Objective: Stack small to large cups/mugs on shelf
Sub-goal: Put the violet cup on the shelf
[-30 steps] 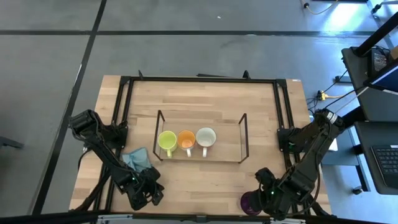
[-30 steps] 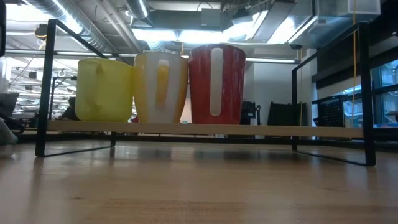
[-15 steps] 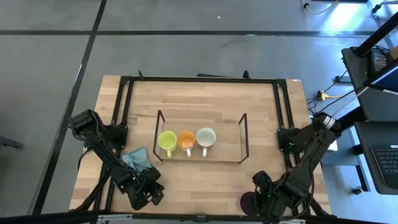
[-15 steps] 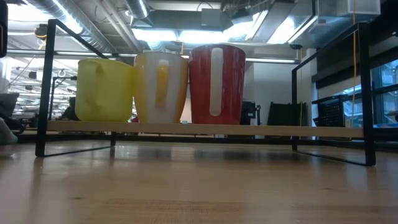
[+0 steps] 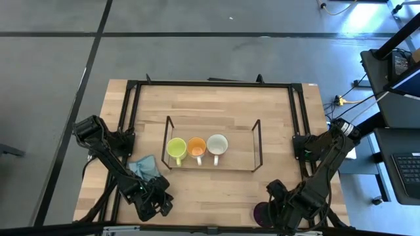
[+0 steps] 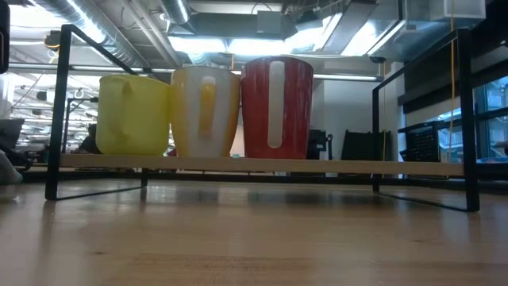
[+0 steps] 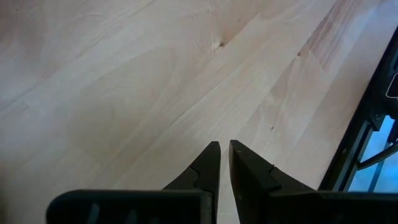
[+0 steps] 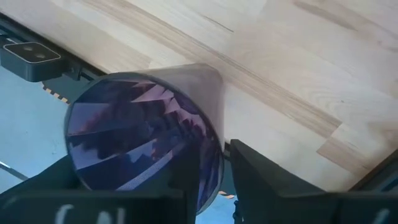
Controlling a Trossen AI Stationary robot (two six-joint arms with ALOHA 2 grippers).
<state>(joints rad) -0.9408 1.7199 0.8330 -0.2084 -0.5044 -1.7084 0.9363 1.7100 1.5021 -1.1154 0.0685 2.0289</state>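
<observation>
Right wrist view puts the purple cup (image 8: 143, 146) straddled by your right gripper (image 8: 208, 180): one finger seems to sit inside the rim, the other outside the wall, pinching it. The cup sits at the table's near right edge, close to the frame, so a thin wall-pinch could let it tilt or slip as you lift, and it could drop off the edge. On the way to the shelf (image 5: 211, 144) its wire end could catch the cup; the free slot is right of the white mug (image 5: 217, 145), which a wide approach could nudge.

Your left gripper (image 7: 224, 163) waits over bare wood at the near left, fingers almost together, holding nothing.

Count: four cups, three on the shelf (yellow-green (image 5: 176, 149), orange (image 5: 196, 147), white), one purple off it; one shelf; one cloth (image 5: 144, 168).
</observation>
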